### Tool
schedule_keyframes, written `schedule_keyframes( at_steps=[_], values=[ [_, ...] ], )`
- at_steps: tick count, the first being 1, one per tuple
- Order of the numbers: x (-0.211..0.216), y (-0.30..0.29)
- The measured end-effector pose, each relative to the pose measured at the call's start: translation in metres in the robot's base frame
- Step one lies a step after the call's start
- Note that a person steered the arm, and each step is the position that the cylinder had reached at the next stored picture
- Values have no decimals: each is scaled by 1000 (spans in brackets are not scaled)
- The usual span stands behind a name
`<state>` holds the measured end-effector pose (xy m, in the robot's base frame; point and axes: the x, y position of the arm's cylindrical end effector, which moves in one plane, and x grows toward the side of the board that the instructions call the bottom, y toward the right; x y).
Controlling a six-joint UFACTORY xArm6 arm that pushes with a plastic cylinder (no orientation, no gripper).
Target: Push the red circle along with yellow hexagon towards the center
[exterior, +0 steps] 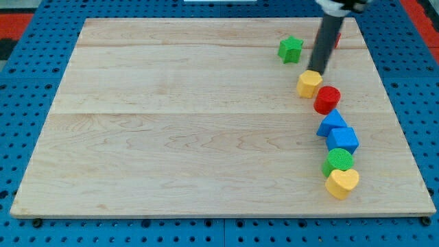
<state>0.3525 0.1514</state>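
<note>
The red circle point(327, 99) lies at the view's right, touching the yellow hexagon point(309, 84), which is just up and left of it. My tip point(317, 71) stands at the hexagon's upper right edge, touching or nearly touching it. The dark rod rises from there up to the view's top.
A green star point(291, 49) lies up and left of my tip. A small red block point(336, 40) is mostly hidden behind the rod. Below the red circle run a blue triangle point(330, 123), a blue block point(343, 140), a green circle point(338, 160) and a yellow heart point(341, 182). The wooden board point(171, 123) ends close on the right.
</note>
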Motion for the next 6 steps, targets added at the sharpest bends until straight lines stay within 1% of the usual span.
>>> schedule_keyframes(
  at_steps=[1, 2, 3, 4, 5, 6],
  values=[
    [10, 4],
    [20, 36],
    [40, 92],
    [73, 73],
    [79, 33],
    [59, -19]
  ],
)
